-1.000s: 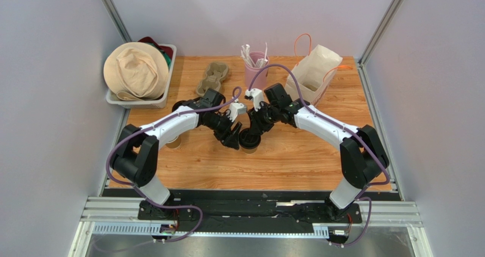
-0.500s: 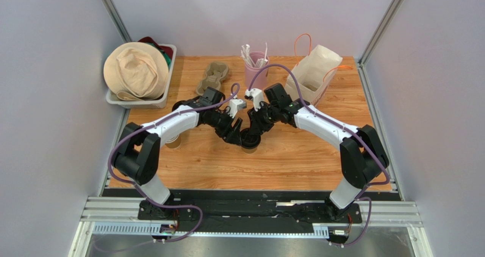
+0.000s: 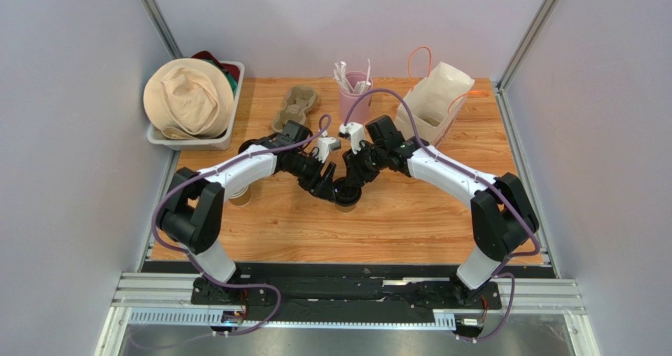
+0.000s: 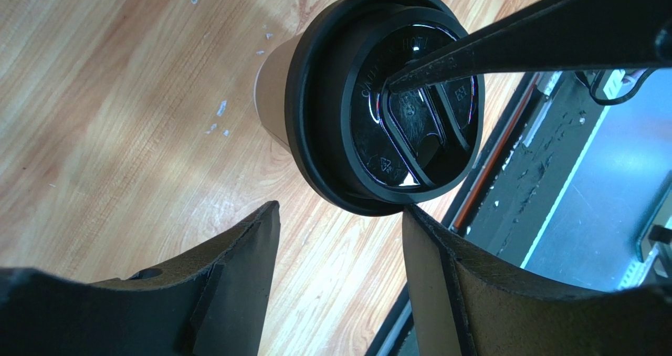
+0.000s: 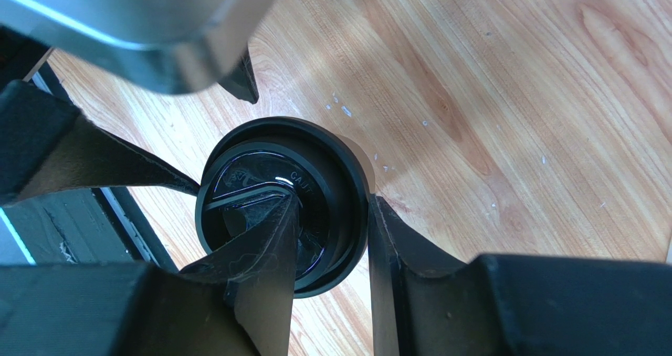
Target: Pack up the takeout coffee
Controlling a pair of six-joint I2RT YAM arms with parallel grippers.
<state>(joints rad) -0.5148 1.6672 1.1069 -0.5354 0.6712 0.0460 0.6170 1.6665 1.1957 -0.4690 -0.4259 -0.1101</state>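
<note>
Right tool (image 5: 331,206) pinches lid (image 5: 315,155) rim; left tool (image 4: 341,214) spread beside cup (image 4: 272,88).

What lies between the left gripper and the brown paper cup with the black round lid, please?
Only bare wooden table separates left gripper from cup, as the left wrist view shows.

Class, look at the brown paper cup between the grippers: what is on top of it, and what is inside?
A black lid sits on the cup, the right gripper straddling its rim. The cup's inside is hidden by the lid.
</note>
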